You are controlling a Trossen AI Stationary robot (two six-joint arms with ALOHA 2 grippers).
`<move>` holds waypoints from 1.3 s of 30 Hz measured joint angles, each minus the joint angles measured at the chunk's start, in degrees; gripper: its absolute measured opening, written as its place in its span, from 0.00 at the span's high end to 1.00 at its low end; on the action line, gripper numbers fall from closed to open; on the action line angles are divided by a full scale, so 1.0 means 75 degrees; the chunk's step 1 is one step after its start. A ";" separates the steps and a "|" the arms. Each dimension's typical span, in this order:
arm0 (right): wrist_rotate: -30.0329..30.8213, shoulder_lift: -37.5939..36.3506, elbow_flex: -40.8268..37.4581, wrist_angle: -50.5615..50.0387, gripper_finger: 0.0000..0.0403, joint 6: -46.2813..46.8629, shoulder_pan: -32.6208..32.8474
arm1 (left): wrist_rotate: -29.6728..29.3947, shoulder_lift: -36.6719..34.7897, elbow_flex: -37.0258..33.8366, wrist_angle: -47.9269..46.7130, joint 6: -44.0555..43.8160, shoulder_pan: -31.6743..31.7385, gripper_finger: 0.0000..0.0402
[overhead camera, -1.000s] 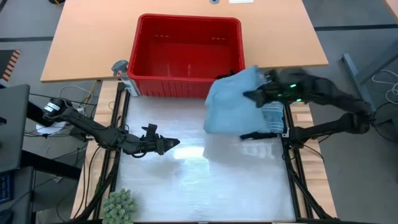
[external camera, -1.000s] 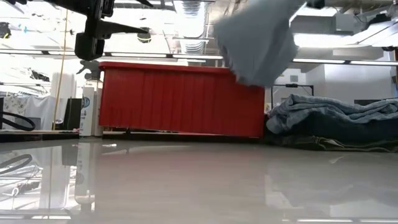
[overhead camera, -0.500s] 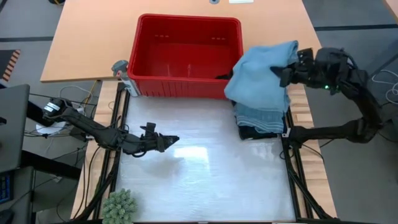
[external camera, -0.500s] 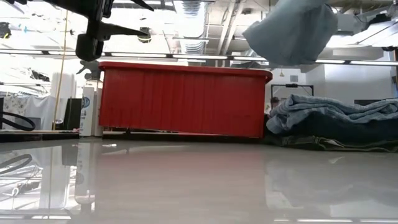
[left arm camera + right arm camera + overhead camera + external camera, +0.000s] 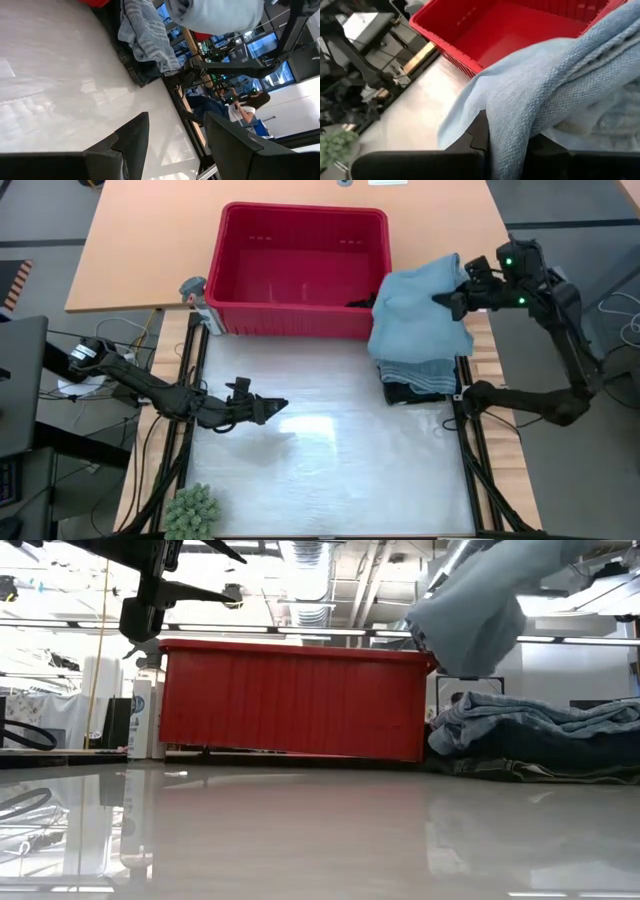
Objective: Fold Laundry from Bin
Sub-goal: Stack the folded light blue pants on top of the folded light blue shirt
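Over glossy white table, right tool clamps light blue garment; left tool parted, empty; ceiling ducts behind.

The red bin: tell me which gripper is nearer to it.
Right. The right gripper hangs just beside the red bin's right end, shut on the light blue garment. The left gripper hovers open over the table, farther in front.

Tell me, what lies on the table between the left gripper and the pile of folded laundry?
Nothing: in the high view only bare white table lies between the open left gripper and the laundry pile.
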 joint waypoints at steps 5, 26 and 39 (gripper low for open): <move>-0.1630 0.0205 -0.0383 -0.0061 0.84 -0.1461 -0.1720 | 0.0002 0.0000 0.0000 -0.0006 -0.0162 0.0000 0.54; -0.1641 -0.0649 -0.3873 0.1276 0.84 -0.0834 -0.2531 | -0.0820 0.0003 0.0000 -0.0446 -0.0527 0.0000 0.54; 0.1688 0.0250 -0.4466 0.0580 0.84 0.0487 -0.0847 | -0.0943 0.0003 0.0003 -0.0817 -0.0607 0.0009 0.54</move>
